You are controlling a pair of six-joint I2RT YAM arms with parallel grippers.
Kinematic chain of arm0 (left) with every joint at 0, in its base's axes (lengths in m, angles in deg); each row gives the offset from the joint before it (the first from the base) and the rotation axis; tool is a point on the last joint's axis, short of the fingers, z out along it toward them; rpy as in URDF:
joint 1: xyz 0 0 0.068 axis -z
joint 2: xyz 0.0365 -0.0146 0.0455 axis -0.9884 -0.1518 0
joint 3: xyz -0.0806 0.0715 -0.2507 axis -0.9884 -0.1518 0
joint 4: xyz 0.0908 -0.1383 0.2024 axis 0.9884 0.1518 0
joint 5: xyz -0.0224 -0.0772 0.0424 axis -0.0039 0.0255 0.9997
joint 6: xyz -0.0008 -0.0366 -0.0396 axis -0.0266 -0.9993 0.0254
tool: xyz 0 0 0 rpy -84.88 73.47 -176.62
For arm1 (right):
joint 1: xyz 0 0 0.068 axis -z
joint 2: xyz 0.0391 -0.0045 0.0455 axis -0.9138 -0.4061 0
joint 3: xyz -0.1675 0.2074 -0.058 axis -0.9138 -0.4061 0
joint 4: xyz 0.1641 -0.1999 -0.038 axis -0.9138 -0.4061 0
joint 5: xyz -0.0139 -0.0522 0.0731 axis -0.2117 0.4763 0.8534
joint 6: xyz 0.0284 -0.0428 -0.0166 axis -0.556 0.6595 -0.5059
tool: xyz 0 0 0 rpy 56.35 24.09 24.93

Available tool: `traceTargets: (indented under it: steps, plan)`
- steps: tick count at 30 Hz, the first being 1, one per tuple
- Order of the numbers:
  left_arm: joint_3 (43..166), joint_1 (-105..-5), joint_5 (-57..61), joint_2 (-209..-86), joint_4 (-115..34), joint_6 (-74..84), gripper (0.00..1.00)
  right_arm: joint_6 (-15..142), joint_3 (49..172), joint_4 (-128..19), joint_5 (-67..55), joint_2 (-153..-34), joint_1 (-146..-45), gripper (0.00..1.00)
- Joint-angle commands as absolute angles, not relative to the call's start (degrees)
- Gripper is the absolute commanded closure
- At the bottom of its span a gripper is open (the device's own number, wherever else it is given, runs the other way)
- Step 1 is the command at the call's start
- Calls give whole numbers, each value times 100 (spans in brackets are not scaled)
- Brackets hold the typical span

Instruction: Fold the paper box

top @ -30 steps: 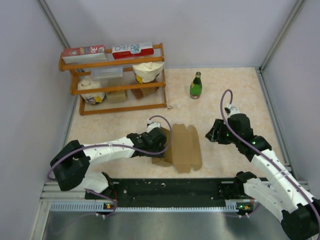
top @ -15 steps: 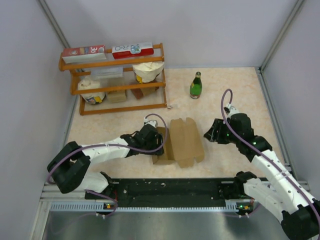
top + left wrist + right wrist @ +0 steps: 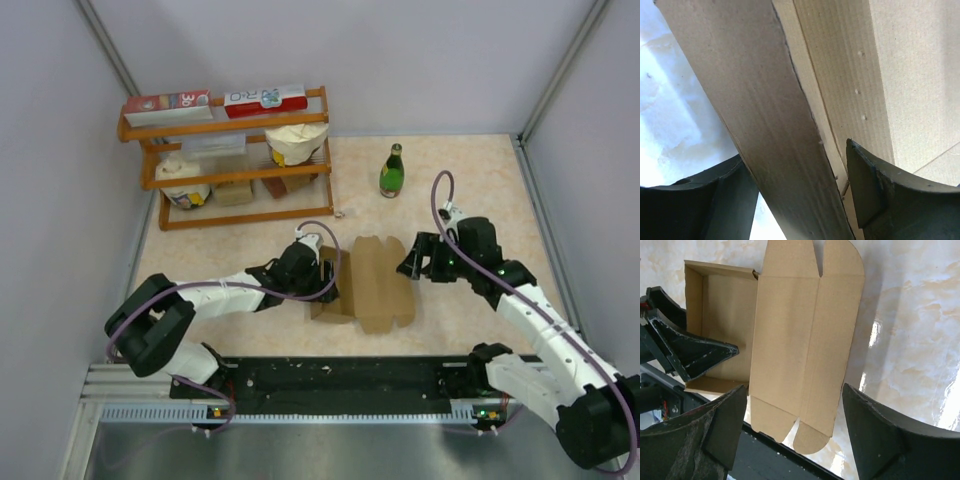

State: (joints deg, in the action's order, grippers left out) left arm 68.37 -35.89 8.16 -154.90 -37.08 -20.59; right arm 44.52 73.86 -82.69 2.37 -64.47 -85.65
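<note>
The paper box (image 3: pixel 372 285) is plain brown cardboard lying mid-table, partly folded, with a shallow tray at its left and a flat lid panel spreading right. My left gripper (image 3: pixel 322 276) is open astride the tray's left wall. In the left wrist view that wall (image 3: pixel 770 115) runs between the fingers of the left gripper (image 3: pixel 797 197), with a gap on each side. My right gripper (image 3: pixel 408 262) hovers open just right of the lid. The right wrist view shows the lid (image 3: pixel 800 340) and its rounded tabs beyond the wide-spread right gripper (image 3: pixel 795 435), and the left gripper (image 3: pixel 690 352) at the tray.
A wooden shelf (image 3: pixel 240 180) with cartons, bags and small boxes stands at the back left. A green bottle (image 3: pixel 391 172) stands at the back centre. A black strip (image 3: pixel 340 380) runs along the near edge, close to the lid's tabs. Grey walls enclose the table.
My right gripper has opened wider and moved left toward the lid. The left gripper has shifted away from the near edge with the tray wall, and the box has turned slightly.
</note>
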Motion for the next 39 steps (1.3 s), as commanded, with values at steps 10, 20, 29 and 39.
traceTargets:
  steps: [10, 20, 29, 39]
  plan:
    - [6392, -3759, 594, -15959, -3478, -1816, 29, 4137, 6762, -6738, 1853, -7130, -7624, 22]
    - [6365, -3785, 559, -15968, -3487, -1789, 30, 4190, 6490, -6526, 1888, -7578, -7579, 21]
    - [6365, -3794, 542, -15977, -3504, -1798, 32, 4137, 6314, -6157, 2029, -7851, -7579, 27]
    - [6427, -3794, 498, -15933, -3452, -1763, 30, 4110, 6217, -5778, 2415, -7764, -7579, 56]
